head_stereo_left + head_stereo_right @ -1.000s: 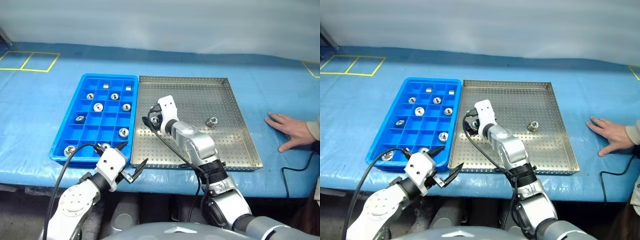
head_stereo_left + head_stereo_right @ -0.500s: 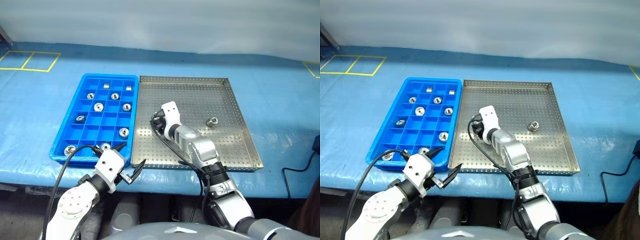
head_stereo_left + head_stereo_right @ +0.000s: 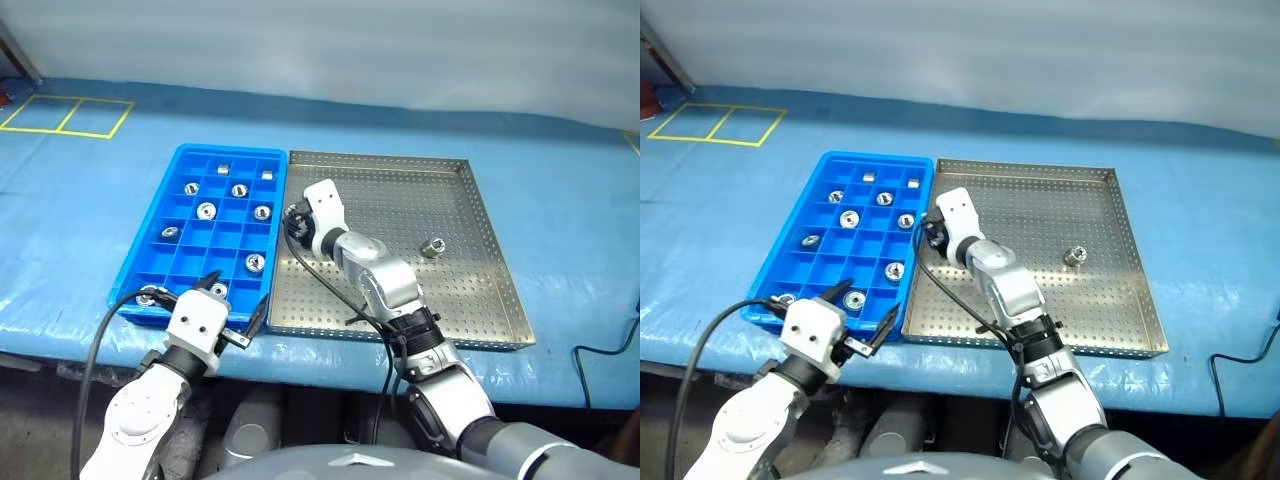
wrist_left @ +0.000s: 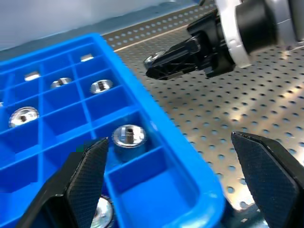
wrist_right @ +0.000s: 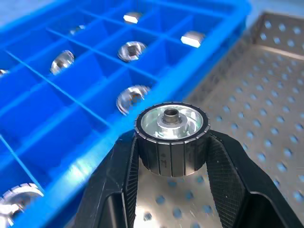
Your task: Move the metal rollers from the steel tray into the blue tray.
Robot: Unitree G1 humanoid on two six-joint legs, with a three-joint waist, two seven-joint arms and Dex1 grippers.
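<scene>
Blue-covered table (image 3: 60, 230) carries blue tray (image 3: 150, 255) w/ steel tray (image 3: 480, 240) touching alongside. Right tool (image 5: 171, 156) clamped on one roller (image 5: 171, 130), held above steel tray floor just beside blue tray's wall. Second roller (image 3: 432, 246) lies loose on steel tray, well apart from right tool. Other rollers (image 3: 207, 210) sit in blue tray compartments. Left tool (image 4: 175, 175) spread wide, holding nothing, over blue tray's near corner.
</scene>
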